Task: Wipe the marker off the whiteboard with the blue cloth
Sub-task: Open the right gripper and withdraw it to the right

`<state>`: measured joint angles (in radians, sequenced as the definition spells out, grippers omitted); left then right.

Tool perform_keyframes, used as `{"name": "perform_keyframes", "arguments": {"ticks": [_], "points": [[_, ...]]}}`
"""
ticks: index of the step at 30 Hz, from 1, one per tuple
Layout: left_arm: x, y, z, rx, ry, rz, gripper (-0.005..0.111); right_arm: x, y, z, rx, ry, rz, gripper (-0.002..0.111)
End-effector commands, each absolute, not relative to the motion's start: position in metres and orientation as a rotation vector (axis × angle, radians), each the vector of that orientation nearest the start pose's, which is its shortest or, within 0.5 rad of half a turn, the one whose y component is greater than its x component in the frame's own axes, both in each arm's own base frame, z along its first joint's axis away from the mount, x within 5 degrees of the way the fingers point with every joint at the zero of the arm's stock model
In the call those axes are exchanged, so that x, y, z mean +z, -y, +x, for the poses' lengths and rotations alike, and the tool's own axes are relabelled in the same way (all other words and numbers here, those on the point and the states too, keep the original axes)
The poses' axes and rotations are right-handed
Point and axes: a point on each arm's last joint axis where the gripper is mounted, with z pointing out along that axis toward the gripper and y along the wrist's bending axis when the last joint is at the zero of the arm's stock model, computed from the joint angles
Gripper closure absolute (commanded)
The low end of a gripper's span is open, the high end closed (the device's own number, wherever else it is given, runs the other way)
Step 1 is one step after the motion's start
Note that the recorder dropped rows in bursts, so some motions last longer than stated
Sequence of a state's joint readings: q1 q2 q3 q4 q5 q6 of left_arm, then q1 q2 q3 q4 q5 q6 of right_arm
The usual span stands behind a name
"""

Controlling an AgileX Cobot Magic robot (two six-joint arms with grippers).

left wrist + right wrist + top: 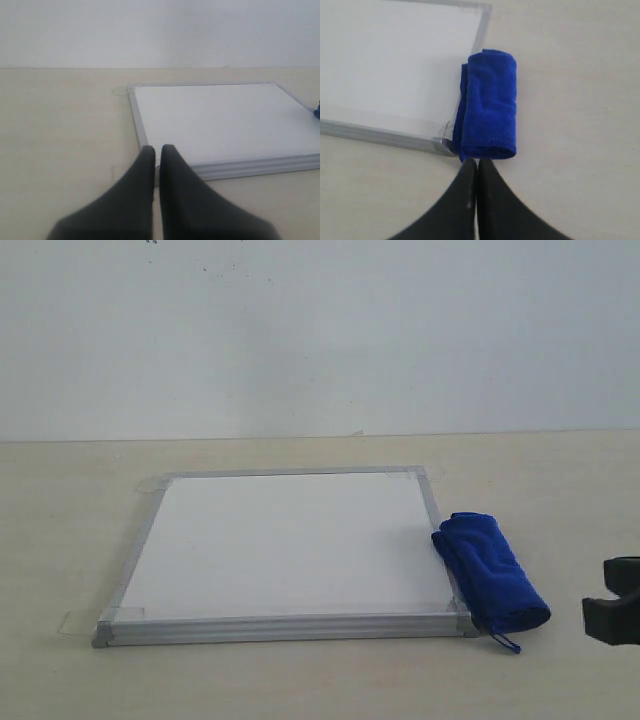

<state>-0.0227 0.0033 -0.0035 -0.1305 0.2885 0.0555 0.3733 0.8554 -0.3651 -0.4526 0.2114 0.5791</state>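
The blue cloth (490, 570) is seen folded, plush, touching the whiteboard (285, 540) frame. Left gripper (157, 148) and right gripper (477, 162) are far apart, each with its fingers shut.

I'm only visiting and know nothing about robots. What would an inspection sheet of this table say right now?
Surface: pale beige table.
Job's things: whiteboard lies flat, its face plain white all over; blue cloth lies folded against its right frame.
Clutter: nothing seen.
Grippers: left gripper has its fingers shut and empty, near a board corner; right gripper has its fingers shut and empty, just short of the cloth.
Cables: nothing seen.
Surroundings: plain white wall.
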Motion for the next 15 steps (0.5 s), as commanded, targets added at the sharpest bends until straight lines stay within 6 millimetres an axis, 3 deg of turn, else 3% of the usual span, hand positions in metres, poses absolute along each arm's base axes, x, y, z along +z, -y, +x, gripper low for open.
{"name": "perform_keyframes", "arguments": {"ticks": [1,15], "points": [[0.188,0.005,0.055,-0.095,-1.767,-0.012,0.103,0.247,-0.044,0.138,0.209,-2.063,-0.191,0.108],[0.188,0.005,0.055,-0.095,-1.767,-0.012,0.103,0.264,-0.040,0.124,0.250,-1.942,-0.180,0.108]]}}
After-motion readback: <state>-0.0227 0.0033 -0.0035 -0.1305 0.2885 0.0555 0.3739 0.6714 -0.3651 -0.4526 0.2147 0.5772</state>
